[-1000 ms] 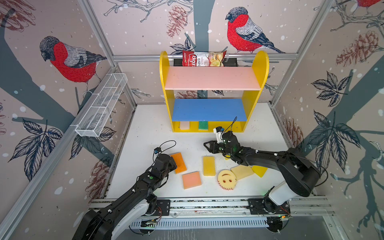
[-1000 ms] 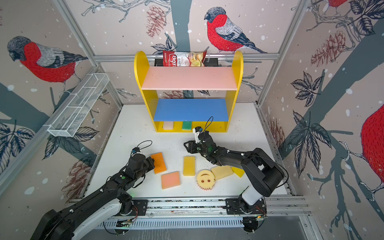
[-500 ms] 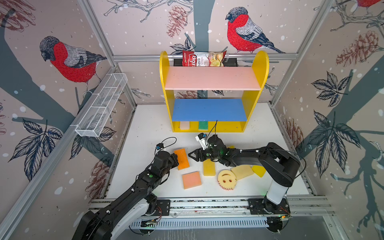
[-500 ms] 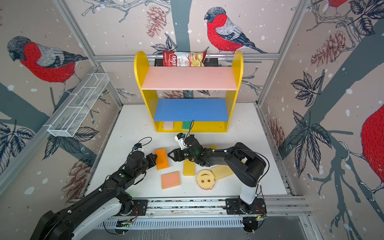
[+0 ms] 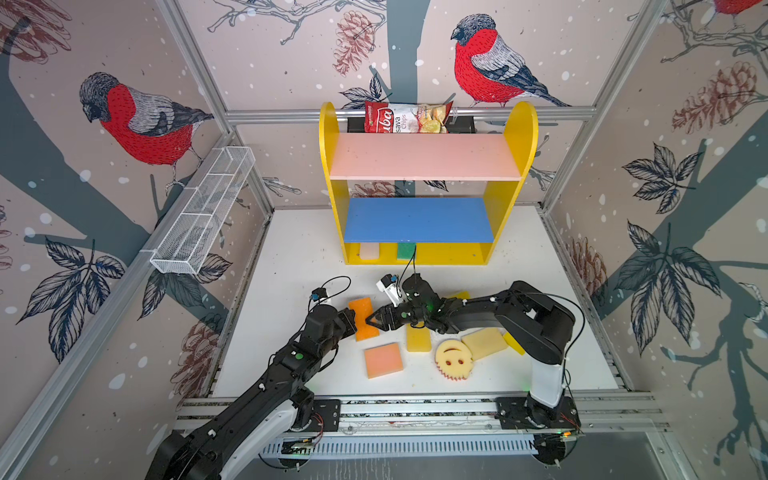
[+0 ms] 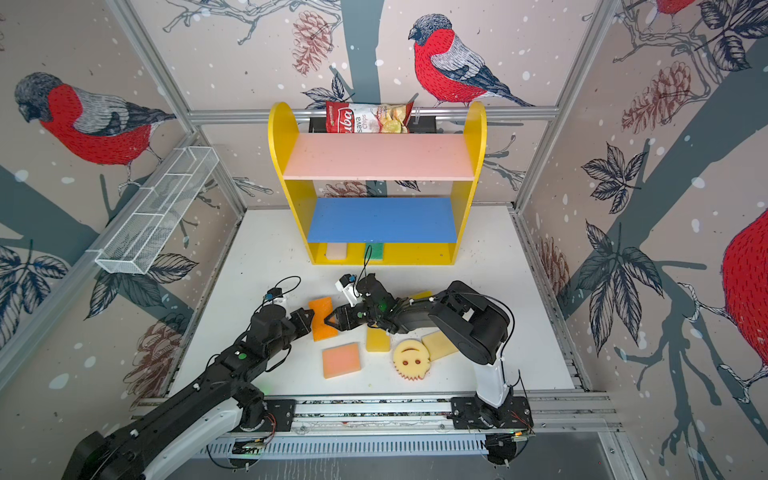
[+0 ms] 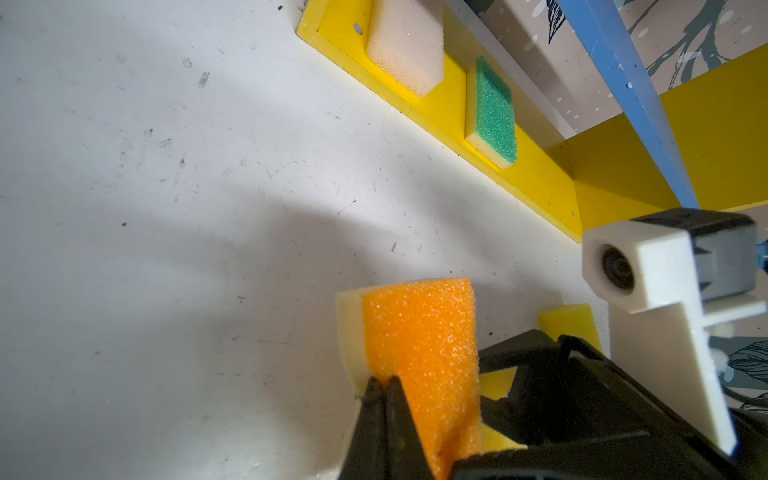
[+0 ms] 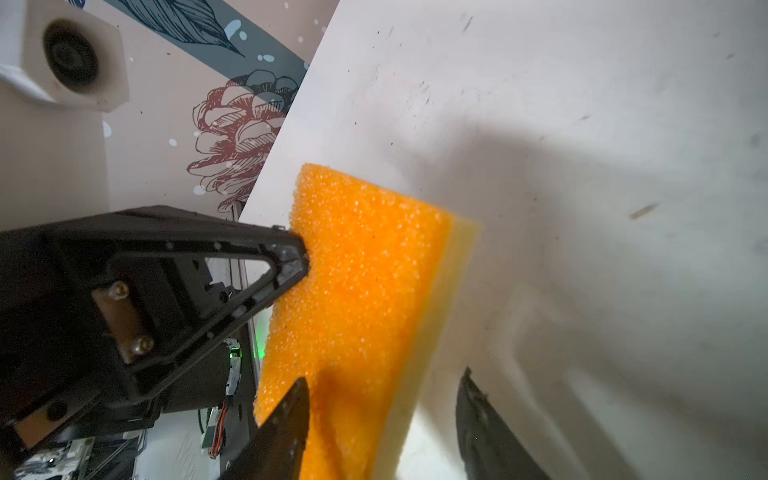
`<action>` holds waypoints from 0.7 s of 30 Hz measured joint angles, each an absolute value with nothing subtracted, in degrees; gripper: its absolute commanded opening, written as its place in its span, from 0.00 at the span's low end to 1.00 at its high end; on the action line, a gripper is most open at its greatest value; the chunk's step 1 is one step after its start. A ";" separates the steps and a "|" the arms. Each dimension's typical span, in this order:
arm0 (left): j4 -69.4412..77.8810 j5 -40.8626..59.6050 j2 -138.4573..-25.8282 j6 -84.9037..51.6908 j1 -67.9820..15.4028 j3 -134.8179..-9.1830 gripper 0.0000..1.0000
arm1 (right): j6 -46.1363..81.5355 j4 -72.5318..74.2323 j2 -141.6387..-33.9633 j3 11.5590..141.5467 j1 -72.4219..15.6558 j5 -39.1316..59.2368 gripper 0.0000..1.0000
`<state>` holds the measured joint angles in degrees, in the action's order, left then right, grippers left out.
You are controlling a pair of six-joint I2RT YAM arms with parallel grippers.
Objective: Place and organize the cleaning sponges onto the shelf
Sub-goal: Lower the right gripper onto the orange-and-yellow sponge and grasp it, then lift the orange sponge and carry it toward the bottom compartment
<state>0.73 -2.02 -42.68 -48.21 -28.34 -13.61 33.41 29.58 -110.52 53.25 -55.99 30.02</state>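
An orange sponge (image 5: 360, 309) (image 6: 321, 307) with a cream backing sits between both grippers at the table's middle. My left gripper (image 5: 353, 323) (image 7: 384, 380) is shut on its edge and pinches the foam thin. From the other side my right gripper (image 5: 371, 322) (image 8: 386, 376) straddles the same sponge (image 8: 365, 270). One of its fingers presses the orange face. The other stands clear of the cream side. On the yellow base of the shelf (image 5: 328, 166) lie a cream sponge (image 5: 369, 250) and a green sponge (image 5: 406, 250).
Near the front lie a pink-orange sponge (image 5: 383, 359), a yellow sponge (image 5: 418, 338), a smiley sponge (image 5: 453, 359) and a cream sponge (image 5: 484, 343), partly under the right arm. A chips bag (image 5: 405, 118) sits behind the shelf top. A wire rack (image 5: 203, 212) hangs on the left wall.
My right gripper swept left from in front of the shelf to the orange sponge. The left gripper shifted the sponge slightly up and right, and it now is pinched only by the left.
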 measured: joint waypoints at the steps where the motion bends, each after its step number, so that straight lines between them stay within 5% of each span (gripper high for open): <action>1: 0.73 -2.15 -42.57 -48.21 -28.34 -13.54 0.00 | 33.47 29.74 -110.65 53.25 -56.27 30.24 0.42; 6: 0.56 -2.66 -42.52 -48.21 -28.34 -13.37 0.00 | 34.48 30.11 -110.74 53.23 -56.58 30.79 0.02; 8: 0.60 -2.66 -42.68 -48.23 -28.34 -13.37 0.18 | 34.44 30.04 -110.61 53.23 -56.38 30.83 0.01; 10: 0.67 -2.66 -42.65 -48.16 -28.34 -13.37 0.57 | 34.17 29.36 -110.02 53.21 -55.72 31.20 0.00; 12: 0.60 -3.03 -41.98 -48.25 -28.34 -13.39 0.76 | 33.43 28.40 -108.73 53.17 -54.22 30.02 0.00; 21: -1.91 -5.23 -36.29 -48.84 -28.34 -13.43 0.87 | 30.94 24.62 -100.92 48.77 -42.98 25.87 0.00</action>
